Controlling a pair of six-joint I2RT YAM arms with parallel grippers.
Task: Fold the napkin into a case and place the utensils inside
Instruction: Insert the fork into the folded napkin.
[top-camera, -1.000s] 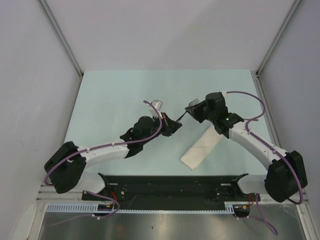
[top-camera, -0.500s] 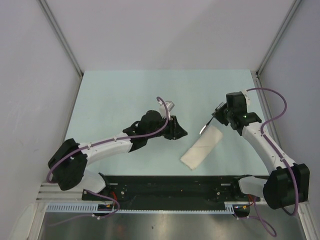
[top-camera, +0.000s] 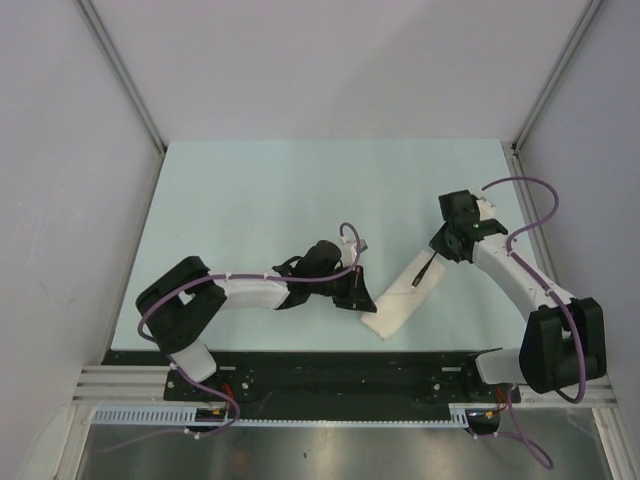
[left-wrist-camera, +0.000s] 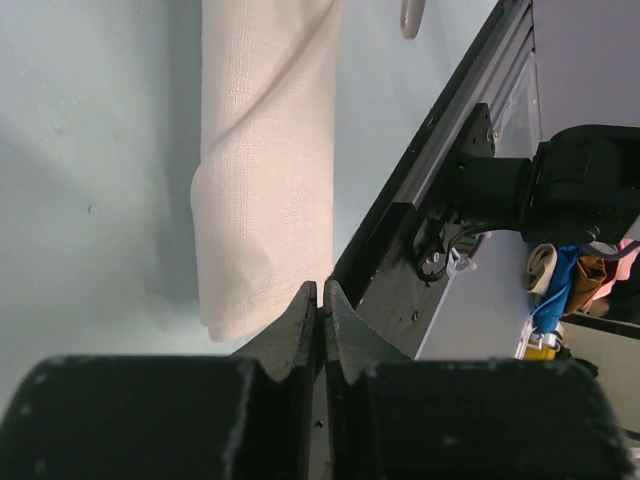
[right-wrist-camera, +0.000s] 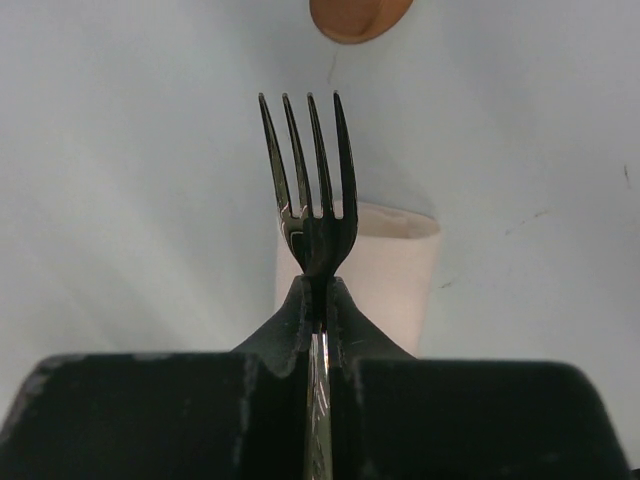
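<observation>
Table (top-camera: 250, 200): pale blue-green, white walls on three sides, black rail (top-camera: 340, 365) along the near edge.
Case (top-camera: 400, 298): long narrow white fold, flat on the table, lying diagonally right of centre. Near end close to the rail, far end toward the right wall. Soft crease slanting across it in the left wrist view, rounded far end in the right wrist view.
Left gripper (left-wrist-camera: 320, 300): jaws pinched nearly together, only a hairline slit between the tips. Low over the table, tips right at the near corner of the case. No cloth is caught.
Right gripper (right-wrist-camera: 318, 285): clamped on the fork (right-wrist-camera: 312, 190), fingers tight on its neck just below the tines.
Fork: dark metal, four tines, all in plain view ahead of the fingertips and aimed out past the far end of the case. In the top view, slanted over that far end, roughly in line with the fold. Tines outside the cloth.
Arms: left arm stretched low across the table to the near end of the case, right arm bent in from the right to the far end. Grippers at opposite ends, well apart.
Coppery round thing (right-wrist-camera: 360, 15): cut off at the top edge of the right wrist view, beyond the tines. Cannot tell what.
</observation>
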